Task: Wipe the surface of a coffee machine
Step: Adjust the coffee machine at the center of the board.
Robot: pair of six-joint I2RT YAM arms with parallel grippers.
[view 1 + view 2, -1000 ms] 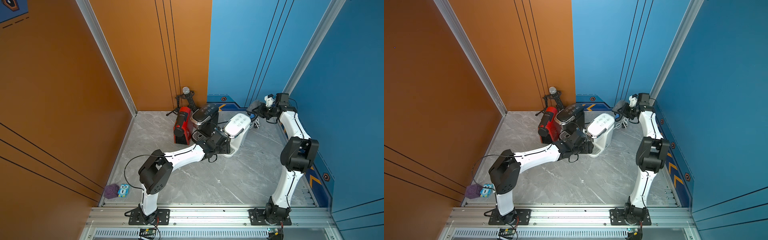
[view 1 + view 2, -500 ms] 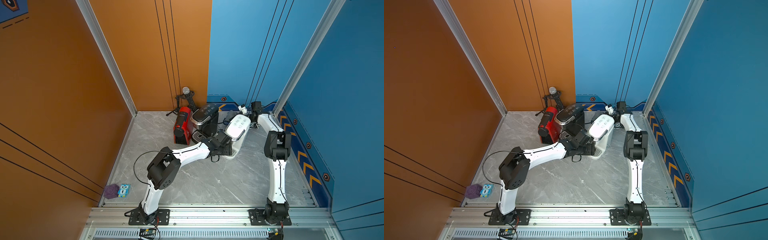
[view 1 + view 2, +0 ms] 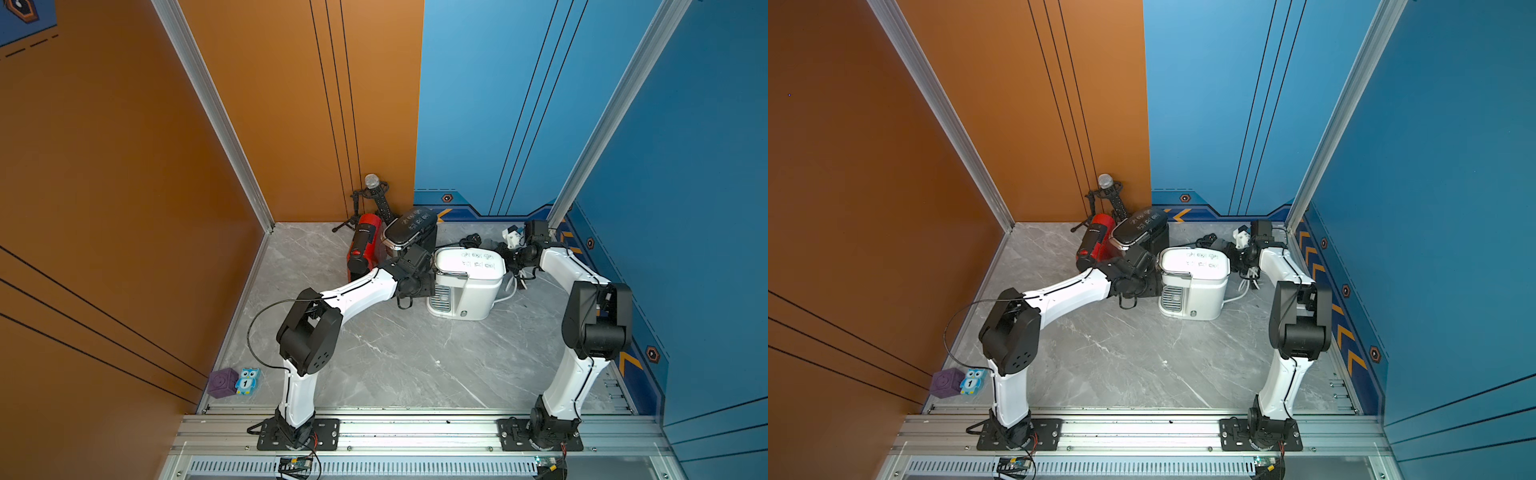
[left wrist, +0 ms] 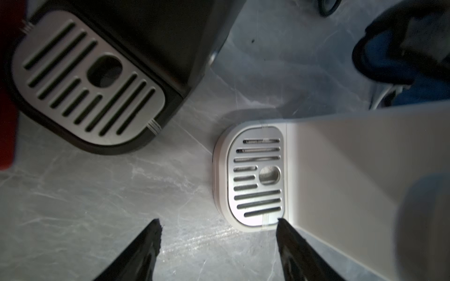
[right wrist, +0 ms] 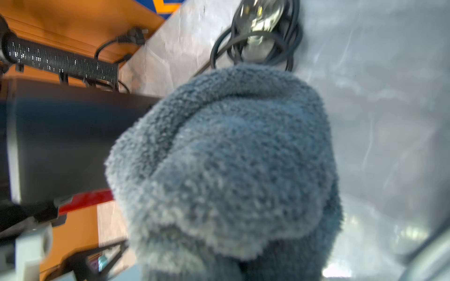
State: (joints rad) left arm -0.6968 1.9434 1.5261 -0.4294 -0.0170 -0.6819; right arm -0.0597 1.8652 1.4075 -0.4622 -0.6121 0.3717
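1. Left tool [image 4: 218, 221] hangs released, its two dark fingers [image 4: 143, 248] spread wide with nothing between them, pointing down at the grey marble surface [image 3: 395, 365].
2. It sits low between two slotted metal drip trays, the black coffee machine's tray [image 4: 85, 80] on one side and the white coffee machine's tray [image 4: 255, 180] on the other. One fingertip lies just beside the white tray's corner; whether it touches cannot be told.
3. Right tool [image 3: 508, 256] is clenched on a fluffy grey-blue cloth [image 5: 226, 165], which fills the right wrist view and hides the fingers.
4. White coffee machine [image 3: 469, 270] stands upright towards the back of the surface, between the two arms, with its drip tray facing left, towards the left tool and dark handwritten marks on its flat lid.
5. In both top views the cloth is at this machine's rear right corner, near the lid. Contact cannot be told.
6. Black coffee machine [image 3: 409, 227] stands just left of the white one, behind the left wrist. A red coffee machine [image 3: 365, 245] stands just beside it, farther left.
7. Behind them, a microphone on a small tripod [image 3: 372, 183] stands in the back corner by the orange wall.
8. A coiled black power cord [image 5: 258, 36] lies behind the white machine, and a white cable [image 3: 1237, 293] trails on the surface to its right.
9. A purple cube [image 3: 222, 382] and a blue owl toy [image 3: 247, 380] sit together at the front left edge, well apart from the machines.
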